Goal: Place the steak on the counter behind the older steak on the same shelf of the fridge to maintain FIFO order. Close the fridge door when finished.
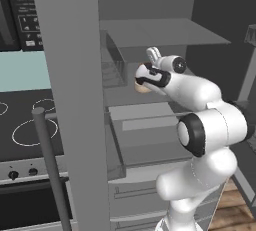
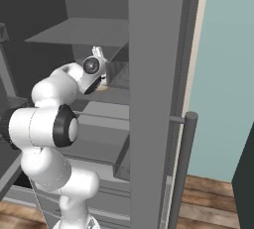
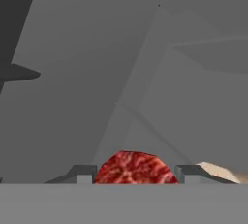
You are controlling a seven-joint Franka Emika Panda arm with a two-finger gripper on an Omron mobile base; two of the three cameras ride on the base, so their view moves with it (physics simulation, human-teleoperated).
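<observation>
Steak (image 3: 133,168), flat marbled red round, clamped in gripper (image 3: 134,174), tan bowl rim (image 3: 220,172) beside, smooth grey shelf (image 3: 160,121)

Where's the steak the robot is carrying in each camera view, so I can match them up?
Left base view: not visible; the arm's wrist covers it.
Right base view: not visible, for the same reason.
Hand view: steak at bottom centre, between the end effector fingertips.
Shared landmark: the tan bowl, beside the wrist in both base views, at lower right in the hand view.
</observation>
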